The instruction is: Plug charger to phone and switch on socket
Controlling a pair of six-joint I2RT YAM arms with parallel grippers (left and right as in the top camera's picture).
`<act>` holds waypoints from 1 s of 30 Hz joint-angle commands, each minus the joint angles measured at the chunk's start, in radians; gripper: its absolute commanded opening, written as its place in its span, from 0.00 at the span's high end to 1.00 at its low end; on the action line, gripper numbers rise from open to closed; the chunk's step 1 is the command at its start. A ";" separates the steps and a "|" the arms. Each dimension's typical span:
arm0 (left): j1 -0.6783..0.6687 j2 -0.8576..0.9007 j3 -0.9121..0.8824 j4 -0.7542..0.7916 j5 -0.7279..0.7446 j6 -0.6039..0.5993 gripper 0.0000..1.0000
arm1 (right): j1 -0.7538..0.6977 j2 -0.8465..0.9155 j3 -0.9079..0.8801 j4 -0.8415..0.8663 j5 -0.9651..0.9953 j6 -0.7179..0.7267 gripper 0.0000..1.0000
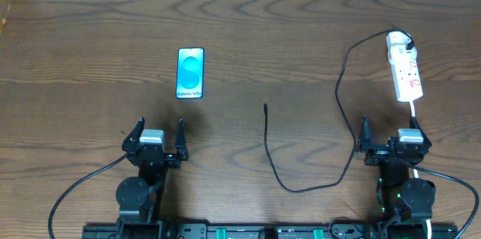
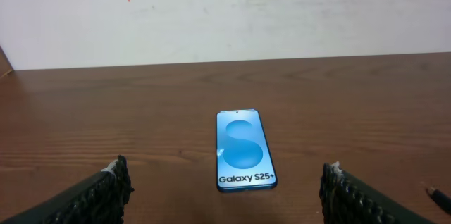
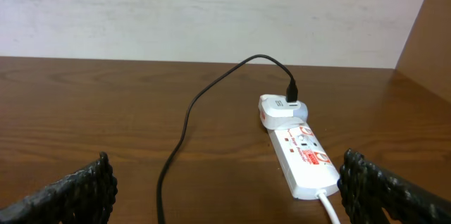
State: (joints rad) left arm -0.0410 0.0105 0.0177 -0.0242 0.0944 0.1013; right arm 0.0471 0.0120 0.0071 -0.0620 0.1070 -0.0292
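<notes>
The phone [image 1: 190, 73] lies flat on the table, blue screen up; the left wrist view shows the phone [image 2: 244, 150] just ahead of my left gripper [image 1: 155, 135], which stands open and empty. The socket [image 1: 405, 70] lies at the far right, and the right wrist view shows the socket [image 3: 301, 152] ahead and to the right of my open right gripper [image 1: 390, 134]. The charger [image 1: 340, 104] runs as a black cable from a white adapter [image 3: 280, 108] on the socket, looping down to a free plug tip [image 1: 265, 107] at mid-table. Both grippers touch nothing.
The socket's white lead [image 1: 414, 111] trails toward the right arm's base. A wall edge [image 3: 423, 27] rises at the right. Bare wooden table [image 1: 90, 51] surrounds the phone.
</notes>
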 commanded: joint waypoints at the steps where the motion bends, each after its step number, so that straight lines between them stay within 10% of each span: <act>1: -0.003 -0.006 -0.014 -0.039 0.000 -0.008 0.13 | -0.006 -0.007 -0.002 -0.002 0.014 0.014 0.01; 30: -0.003 -0.006 -0.014 -0.039 -0.001 -0.009 0.13 | -0.007 -0.007 -0.002 0.045 0.060 -0.010 0.01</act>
State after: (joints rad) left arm -0.0410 0.0105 0.0177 -0.0242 0.0948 0.1013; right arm 0.0471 0.0120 0.0071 -0.0353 0.1543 -0.0330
